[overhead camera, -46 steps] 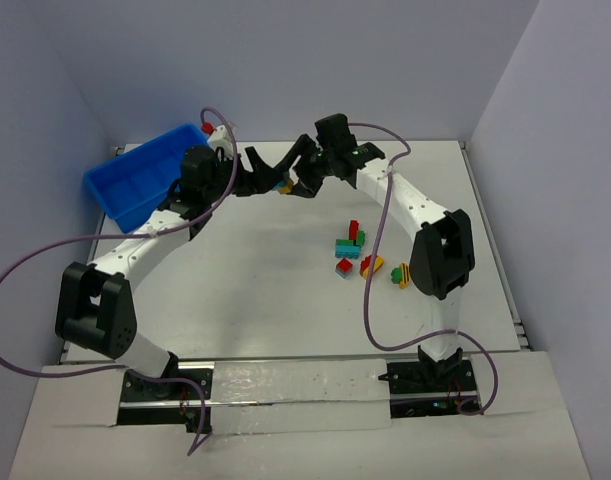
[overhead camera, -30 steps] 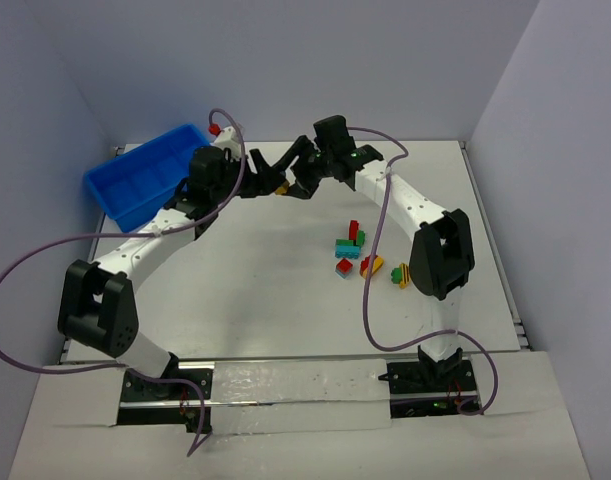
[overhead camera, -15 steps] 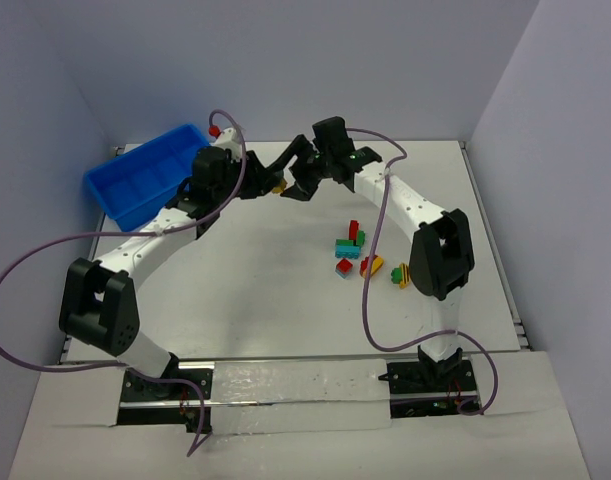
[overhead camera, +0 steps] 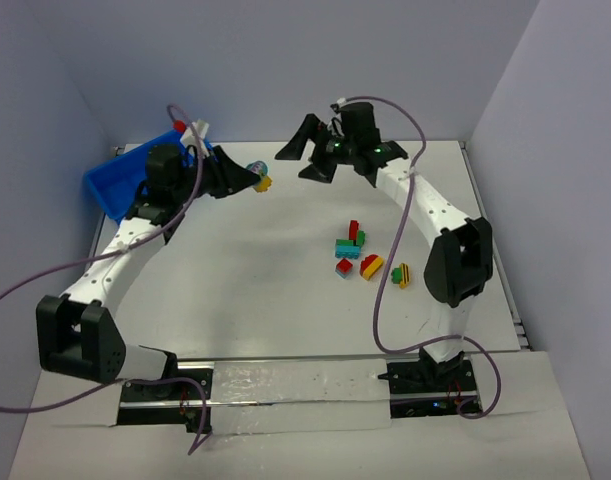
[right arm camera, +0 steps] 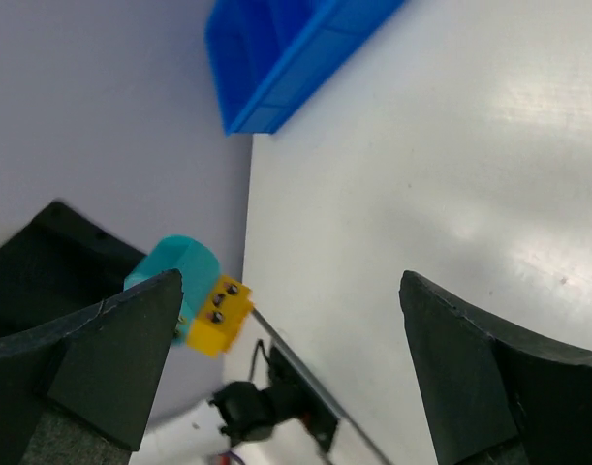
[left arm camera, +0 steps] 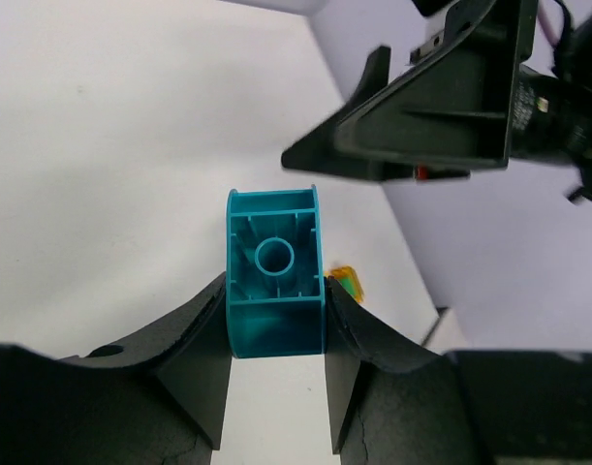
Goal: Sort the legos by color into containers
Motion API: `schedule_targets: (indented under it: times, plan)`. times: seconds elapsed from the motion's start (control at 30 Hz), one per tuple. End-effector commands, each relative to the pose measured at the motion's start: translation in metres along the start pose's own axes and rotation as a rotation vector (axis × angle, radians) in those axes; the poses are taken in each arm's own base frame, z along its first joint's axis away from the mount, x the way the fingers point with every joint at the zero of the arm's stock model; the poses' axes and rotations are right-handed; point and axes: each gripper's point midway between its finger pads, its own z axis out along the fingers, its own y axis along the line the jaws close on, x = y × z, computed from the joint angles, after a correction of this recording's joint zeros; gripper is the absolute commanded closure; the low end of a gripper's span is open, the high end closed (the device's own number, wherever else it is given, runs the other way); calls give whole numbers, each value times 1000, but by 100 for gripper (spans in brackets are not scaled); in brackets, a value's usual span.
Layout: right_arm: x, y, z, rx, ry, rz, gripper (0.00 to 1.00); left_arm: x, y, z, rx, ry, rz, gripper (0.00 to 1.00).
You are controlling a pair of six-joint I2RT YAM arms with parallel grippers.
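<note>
Left wrist view: my left jaws pinch a teal brick [left arm camera: 274, 276] with a yellow brick [right arm camera: 218, 315] stuck to it. My right jaws gape wide and empty just beyond. I judge the sorting barely begun: other legos [overhead camera: 357, 250] lie on the tabletop [overhead camera: 265, 290]. Next I bring my right jaws in to the teal brick.

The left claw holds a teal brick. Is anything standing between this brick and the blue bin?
Nothing visible does. No brick lies on the table between the teal brick in the left claw and the blue bin; only the left arm itself runs along that line. The open right claw is on the far side.
</note>
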Motion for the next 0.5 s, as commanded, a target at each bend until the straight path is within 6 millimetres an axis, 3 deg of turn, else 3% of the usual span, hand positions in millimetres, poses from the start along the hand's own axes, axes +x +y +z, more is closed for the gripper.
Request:
schedule_targets:
  times: [0.0,0.13,0.23,0.47]
  plan:
    - [4,78,-62,-402,6,-433,0,-4,-44,-46,294,63,-20,100]
    - [47,108,-92,-649,151,-547,3,-6,-56,-63,399,28,-2,100]
    - [65,125,-108,-758,169,-588,5,-8,-75,-76,495,-1,13,100]
    - [97,129,-101,-794,265,-600,7,-9,-100,-94,599,-3,21,100]
